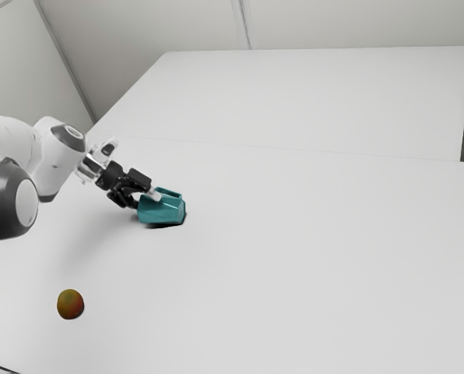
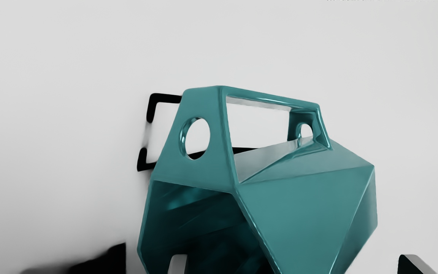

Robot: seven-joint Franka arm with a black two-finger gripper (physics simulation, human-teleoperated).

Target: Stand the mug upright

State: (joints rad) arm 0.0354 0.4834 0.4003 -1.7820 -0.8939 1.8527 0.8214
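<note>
The teal faceted mug [image 1: 162, 210] lies on its side on the table, its handle uppermost. At the mug's end nearer the arm is the black gripper [image 1: 145, 199], one pale fingertip overlapping the mug's upper part. In the wrist view, the mug [image 2: 302, 213] shows its dark mouth and its angular handle with round holes. The gripper [image 2: 295, 263] stands open there, its fingertips wide apart: one appears at the mouth, the other beyond the mug's outer side. Whether either finger touches the mug cannot be told.
A round orange-green fruit [image 1: 71, 304] rests on the white table [image 1: 294, 257], toward the exterior view's lower left, well apart from the mug. A raised-looking white panel [image 1: 318, 101] stands behind, across the table's far side.
</note>
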